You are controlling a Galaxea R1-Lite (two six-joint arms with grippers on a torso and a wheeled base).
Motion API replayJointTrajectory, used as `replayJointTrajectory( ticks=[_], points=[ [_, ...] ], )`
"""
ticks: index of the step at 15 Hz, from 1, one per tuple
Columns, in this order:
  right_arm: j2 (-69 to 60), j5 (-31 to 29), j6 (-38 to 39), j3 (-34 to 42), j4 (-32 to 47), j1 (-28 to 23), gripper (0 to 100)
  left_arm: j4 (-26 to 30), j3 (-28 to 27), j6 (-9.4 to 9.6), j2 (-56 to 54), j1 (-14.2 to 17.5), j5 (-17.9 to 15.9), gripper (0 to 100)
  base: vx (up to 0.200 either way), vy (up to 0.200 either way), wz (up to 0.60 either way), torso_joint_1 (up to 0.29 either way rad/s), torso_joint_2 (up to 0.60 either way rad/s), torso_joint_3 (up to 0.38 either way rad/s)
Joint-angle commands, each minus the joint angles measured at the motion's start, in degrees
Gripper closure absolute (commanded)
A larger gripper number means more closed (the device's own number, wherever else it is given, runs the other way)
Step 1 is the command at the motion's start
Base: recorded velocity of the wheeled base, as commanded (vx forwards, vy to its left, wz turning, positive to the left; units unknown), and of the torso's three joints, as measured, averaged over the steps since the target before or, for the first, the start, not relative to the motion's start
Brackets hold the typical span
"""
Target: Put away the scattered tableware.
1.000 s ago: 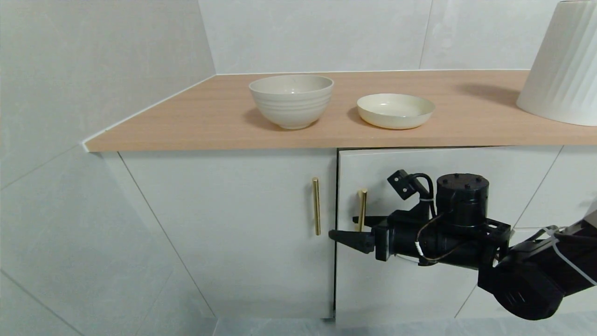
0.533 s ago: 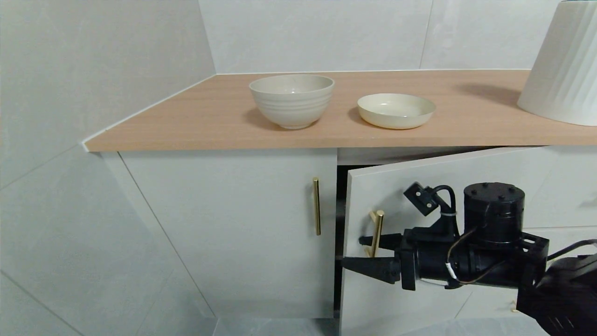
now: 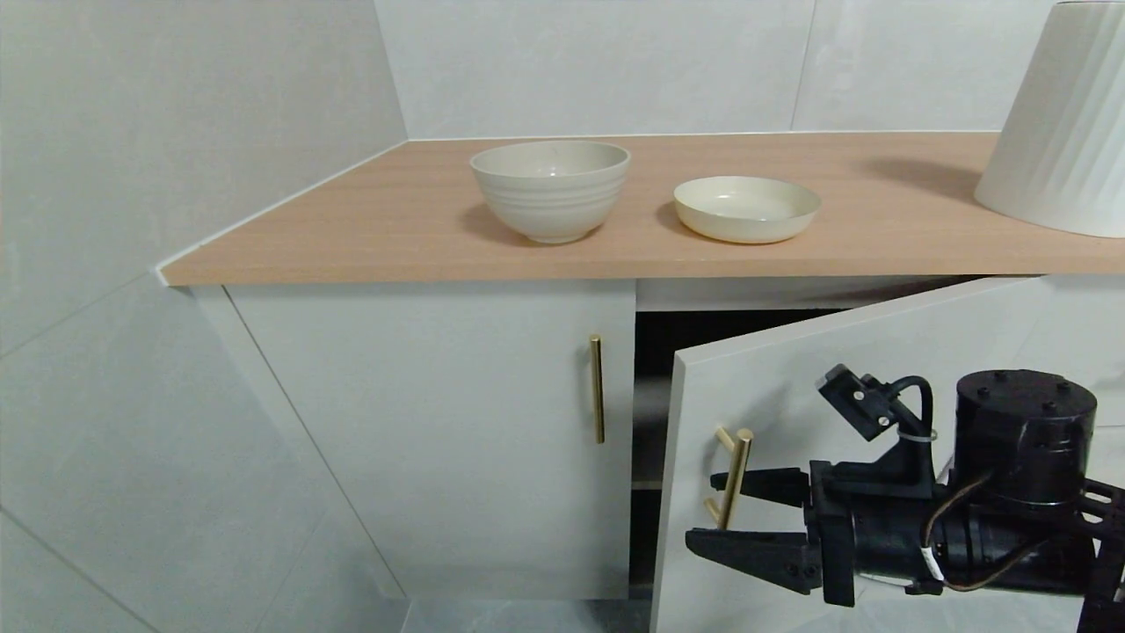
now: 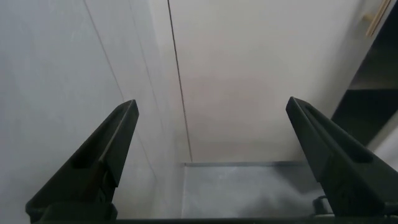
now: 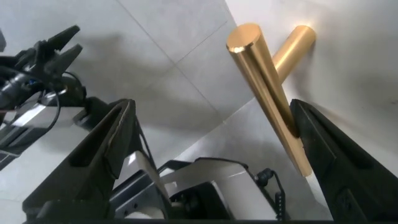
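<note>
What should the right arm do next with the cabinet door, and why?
Probably pull the door wider open. The right gripper has its open fingers on both sides of the handle, so it can hook it. The door stands only partly open, and the gap looks too narrow to pass the bowl and the plate, both on the counter, inside.

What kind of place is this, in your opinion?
Most likely a kitchen corner: a wooden countertop carrying a bowl and a shallow dish, white cabinets with brass handles beneath it, and tiled walls behind.
</note>
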Motion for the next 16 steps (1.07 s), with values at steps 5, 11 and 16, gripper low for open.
replayJointTrajectory(
  ticks=[5,11,16],
  points=[
    [-1.5,5.3,-0.1,2.6,0.1,0.5,0,6.7,-17.8,-0.25,9.5,-0.2,-10.7,0,0.000,0.000,0.00,0.000,0.00,0.000],
    [-2.5,5.3,-0.2,3.3,0.1,1.7,0,-0.5,-31.5,-3.50,53.5,-10.1,-29.3,0,0.000,0.000,0.00,0.000,0.00,0.000],
    [-2.5,5.3,-0.2,3.4,0.1,1.7,0,-15.4,-32.0,-8.24,71.3,-21.7,-28.1,0,0.000,0.000,0.00,0.000,0.00,0.000]
  ],
)
